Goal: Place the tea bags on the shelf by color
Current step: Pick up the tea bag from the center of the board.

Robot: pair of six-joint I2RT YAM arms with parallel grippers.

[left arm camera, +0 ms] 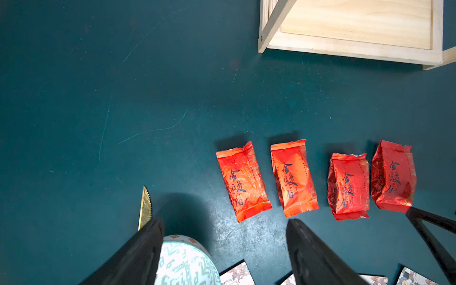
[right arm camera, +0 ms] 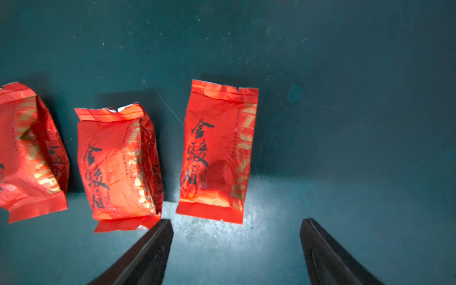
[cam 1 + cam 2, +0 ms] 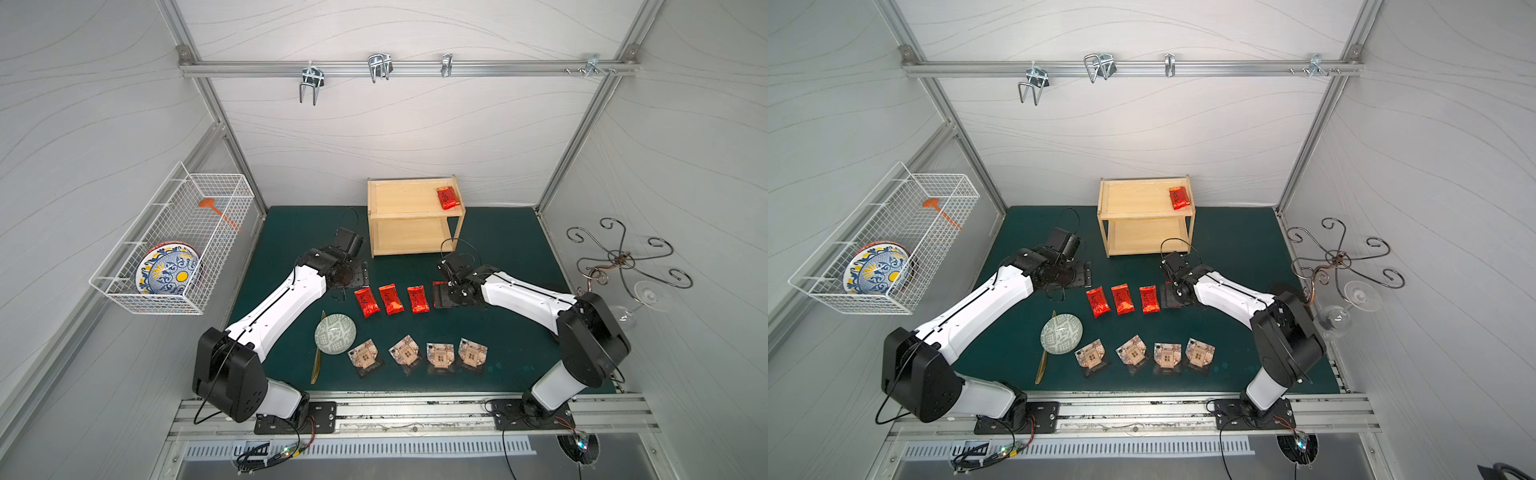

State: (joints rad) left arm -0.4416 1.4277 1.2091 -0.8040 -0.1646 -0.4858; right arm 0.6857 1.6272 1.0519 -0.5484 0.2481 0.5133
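Several red foil tea bags [image 3: 391, 299] [image 1: 293, 177] lie in a row mid-mat. One more red tea bag [image 3: 447, 198] [image 3: 1179, 198] rests at the right end of the top tier of the pine shelf [image 3: 415, 215] [image 3: 1144, 216]. Several tan tea bags [image 3: 406, 353] [image 3: 1133, 352] line the front of the mat. My right gripper [image 2: 237, 220] [image 3: 451, 293] hangs open just above the row's rightmost red bag [image 2: 217, 150], partly covering it in both top views. My left gripper [image 1: 224, 222] [image 3: 353, 276] is open and empty, left of the row.
A green-patterned bowl [image 3: 335, 334] [image 1: 185, 264] and a gold knife [image 3: 318, 357] [image 1: 145, 207] lie front left of the red row. A white wire basket [image 3: 174, 232] holding a painted plate hangs on the left wall. A wire rack [image 3: 619, 259] with a wine glass [image 3: 648, 297] stands right.
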